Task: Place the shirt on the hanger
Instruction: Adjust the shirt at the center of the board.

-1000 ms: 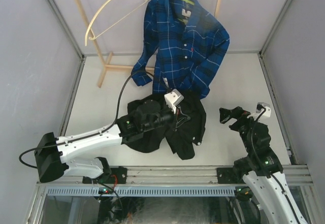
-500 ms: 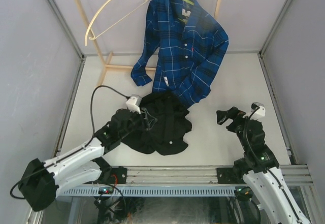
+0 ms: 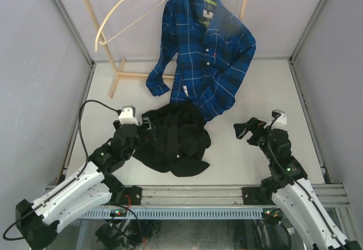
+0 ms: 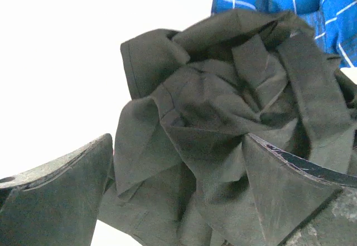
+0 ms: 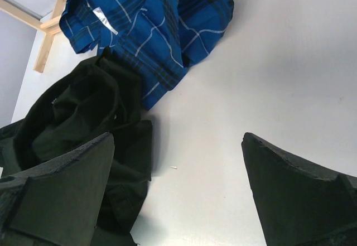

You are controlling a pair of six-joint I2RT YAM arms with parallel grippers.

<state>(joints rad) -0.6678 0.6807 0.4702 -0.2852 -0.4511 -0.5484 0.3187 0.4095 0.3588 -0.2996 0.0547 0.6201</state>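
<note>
Black shirt (image 3: 176, 142) lies bunched on the table in front of the wide-open fingers (image 4: 61, 184) of the left gripper (image 4: 177, 137), near the right gripper (image 5: 177, 137), which is open and empty.

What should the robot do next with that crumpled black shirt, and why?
Probably move the left gripper down to the shirt and close its open fingers on a fold. The shirt is a crumpled heap on the table, the hanger hangs bare at the back, and the right gripper is open, empty, off to the side.
</note>
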